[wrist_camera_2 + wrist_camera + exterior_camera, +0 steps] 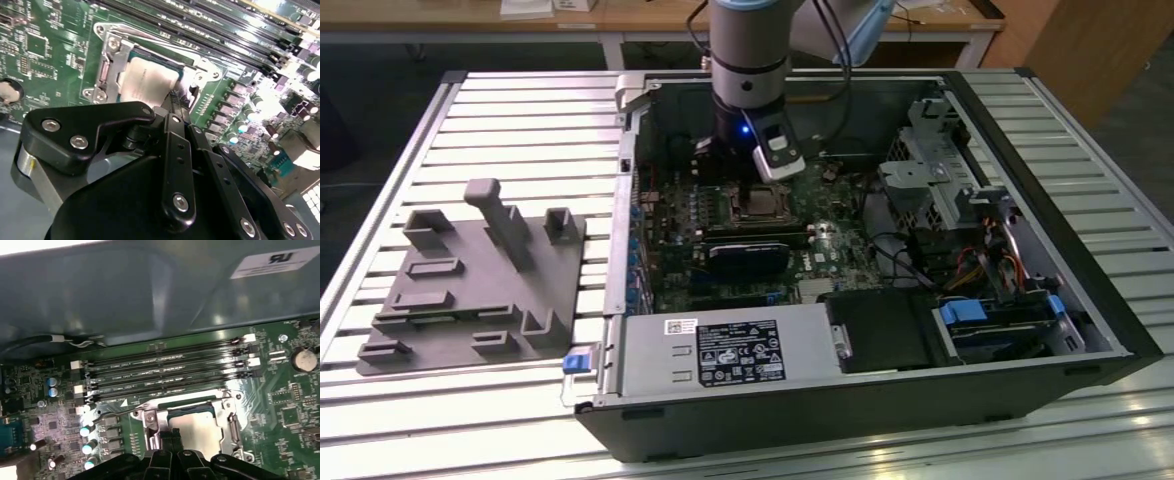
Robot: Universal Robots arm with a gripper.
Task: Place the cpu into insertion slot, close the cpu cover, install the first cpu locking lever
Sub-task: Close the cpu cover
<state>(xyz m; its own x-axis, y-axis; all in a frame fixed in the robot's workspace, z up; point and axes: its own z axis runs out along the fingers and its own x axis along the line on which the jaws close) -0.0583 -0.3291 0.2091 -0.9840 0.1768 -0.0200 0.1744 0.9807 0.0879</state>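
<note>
The square pale-metal cpu [150, 82] sits in the insertion slot [192, 412] beside the long black memory slots [170, 372], framed by the thin silvery cpu cover [111, 67]. The black gripper [172, 432], its narrow fingers [166, 440] pressed together, hangs at the chip's edge farthest from those slots.

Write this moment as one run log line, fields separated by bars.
tool: shut, at insertion slot edge | cpu: seated in slot | cpu cover: down over cpu
</note>
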